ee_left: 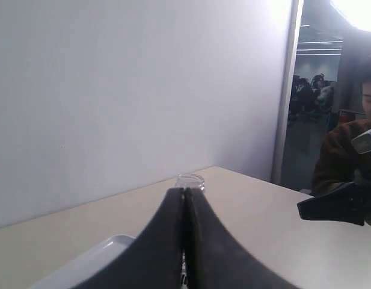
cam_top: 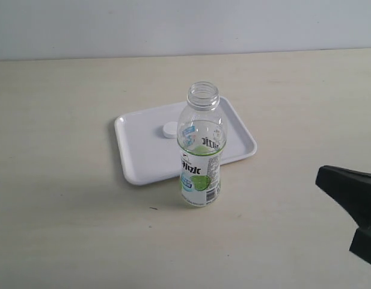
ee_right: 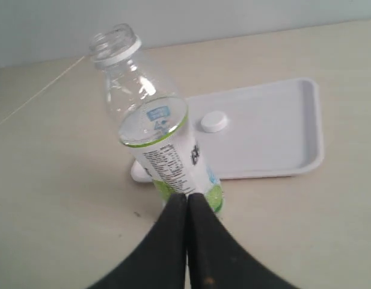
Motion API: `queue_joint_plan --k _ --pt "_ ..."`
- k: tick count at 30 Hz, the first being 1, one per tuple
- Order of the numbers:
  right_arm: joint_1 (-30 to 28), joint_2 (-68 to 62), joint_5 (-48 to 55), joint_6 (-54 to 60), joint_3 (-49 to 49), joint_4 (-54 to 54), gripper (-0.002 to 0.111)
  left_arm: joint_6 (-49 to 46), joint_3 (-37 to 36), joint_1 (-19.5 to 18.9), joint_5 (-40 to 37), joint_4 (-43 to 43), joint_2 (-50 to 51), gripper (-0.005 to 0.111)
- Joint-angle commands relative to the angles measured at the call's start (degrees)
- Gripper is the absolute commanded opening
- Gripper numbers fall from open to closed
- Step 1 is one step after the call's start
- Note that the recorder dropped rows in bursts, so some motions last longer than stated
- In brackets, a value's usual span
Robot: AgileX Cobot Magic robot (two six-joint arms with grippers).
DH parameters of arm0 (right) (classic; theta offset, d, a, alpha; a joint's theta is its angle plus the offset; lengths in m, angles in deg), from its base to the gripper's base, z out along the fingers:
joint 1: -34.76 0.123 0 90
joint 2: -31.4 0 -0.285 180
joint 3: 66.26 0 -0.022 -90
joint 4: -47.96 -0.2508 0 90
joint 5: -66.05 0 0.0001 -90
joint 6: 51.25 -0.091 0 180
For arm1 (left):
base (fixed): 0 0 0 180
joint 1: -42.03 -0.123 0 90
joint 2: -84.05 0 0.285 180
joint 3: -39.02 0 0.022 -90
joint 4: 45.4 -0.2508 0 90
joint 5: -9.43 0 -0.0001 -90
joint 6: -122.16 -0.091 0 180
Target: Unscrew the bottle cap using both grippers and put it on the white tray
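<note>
The bottle cap point(cam_top: 169, 129) is light and stiff, best pinched across its side. It lies on the white tray point(cam_top: 143, 168), just far-left of the open bottle point(cam_top: 200, 150), which looks near-empty and tippy. One cap, one bottle, one tray, two grippers: left gripper point(ee_left: 184, 191) and right gripper point(ee_right: 186, 195), jaws together, holding nothing.

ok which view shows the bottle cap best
Right wrist view: the small round white plastic cap lies large, unobstructed on the flat white tray. Exterior view shows it smaller; left wrist view not at all.
</note>
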Motion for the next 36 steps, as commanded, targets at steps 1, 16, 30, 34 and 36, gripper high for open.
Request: queue_joint_plan --k 1,16,30,34,36 --pt "-6.1 6.7 9.1 2.0 0.1 0.2 0.000 0.2 -0.1 -0.3 0.6 0.2 -0.2 0.000" --pt "-23.0 31.4 19.1 4.4 3.4 -4.0 0.000 0.2 -0.1 -0.3 0.5 0.1 -0.2 0.000" --pt "-23.0 31.4 22.6 32.2 3.4 -21.4 0.000 0.2 -0.1 -0.3 0.5 0.1 -0.2 0.000" --pt "-23.0 31.4 23.7 60.0 3.4 -41.6 0.000 0.2 -0.1 -0.3 0.5 0.1 -0.2 0.000" --pt "-23.0 31.4 23.7 69.7 3.4 -49.0 0.000 0.2 -0.1 -0.3 0.5 0.1 -0.2 0.000"
